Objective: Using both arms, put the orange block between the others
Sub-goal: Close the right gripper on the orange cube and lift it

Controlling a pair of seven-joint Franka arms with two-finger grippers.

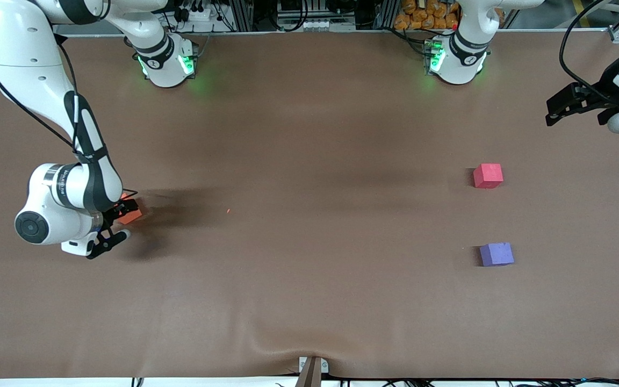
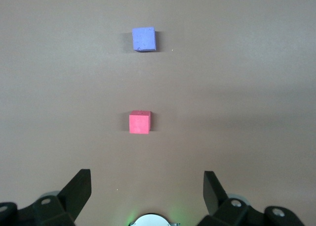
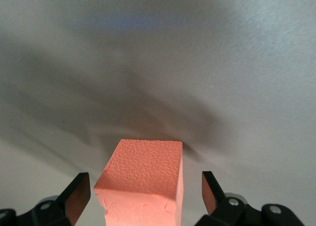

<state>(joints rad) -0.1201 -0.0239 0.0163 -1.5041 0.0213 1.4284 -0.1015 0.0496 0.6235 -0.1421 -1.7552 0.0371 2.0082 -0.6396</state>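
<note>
Grasp step: right gripper [image 3: 143, 194] fingers spread wide around the orange block [image 3: 143, 181] on the bench (not yet pinched). Next: close, lift. Left gripper [image 2: 148, 191] waiting, fingers spread, nothing between.

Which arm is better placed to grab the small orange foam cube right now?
The right arm. Its hand is open with the small orange foam cube between its fingers at the right arm's end of the table. The left hand waits open, up by the pinkish-red cube and purple cube.

Bright, sharp; soft arm shadows
</note>
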